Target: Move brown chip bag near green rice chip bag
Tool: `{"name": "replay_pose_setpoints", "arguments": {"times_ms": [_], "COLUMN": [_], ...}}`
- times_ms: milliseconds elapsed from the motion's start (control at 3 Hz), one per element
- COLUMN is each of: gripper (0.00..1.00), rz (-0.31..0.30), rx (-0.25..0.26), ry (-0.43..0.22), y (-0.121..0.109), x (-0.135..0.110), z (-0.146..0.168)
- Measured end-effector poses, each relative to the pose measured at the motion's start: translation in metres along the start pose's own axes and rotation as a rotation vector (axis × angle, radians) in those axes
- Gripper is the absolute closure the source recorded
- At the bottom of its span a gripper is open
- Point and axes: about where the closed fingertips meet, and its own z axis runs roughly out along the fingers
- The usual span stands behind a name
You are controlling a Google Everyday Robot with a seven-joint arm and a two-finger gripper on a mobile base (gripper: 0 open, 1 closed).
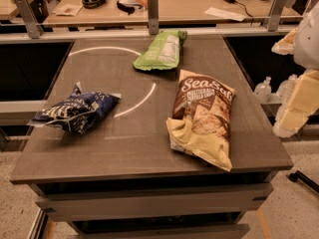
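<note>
One brown chip bag (204, 114) lies apart from hand (293, 111) beyond table (99, 151) edge.

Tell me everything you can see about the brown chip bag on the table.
The brown chip bag is large, glossy and foil-like, with a dark brown upper part bearing white script and a chip picture, and a crumpled cream-yellow lower part. It lies flat on the right half of the table, lower end toward the front edge, top near the green rice chip bag. The gripper is beyond the table's right edge, apart from it.

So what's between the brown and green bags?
Nothing: the camera view shows bare table between brown chip bag and green rice chip bag; gripper beyond the table's right edge.
</note>
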Motion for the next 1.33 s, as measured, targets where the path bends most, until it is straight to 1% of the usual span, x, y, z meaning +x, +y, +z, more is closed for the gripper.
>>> {"name": "replay_pose_setpoints", "arguments": {"times_ms": [333,667,1000,1333], "gripper": [0.00,0.00,0.00,0.00], "rz": [0.000,-0.003,0.008,0.065], "rx": [0.000,0.012,0.032,0.037], "ry": [0.000,-0.036,-0.091,-0.148], "y": [0.000,0.000,0.002,0.006], "x": [0.000,-0.001,-0.003,-0.001], "z": [0.000,0.000,0.006,0.020]}}
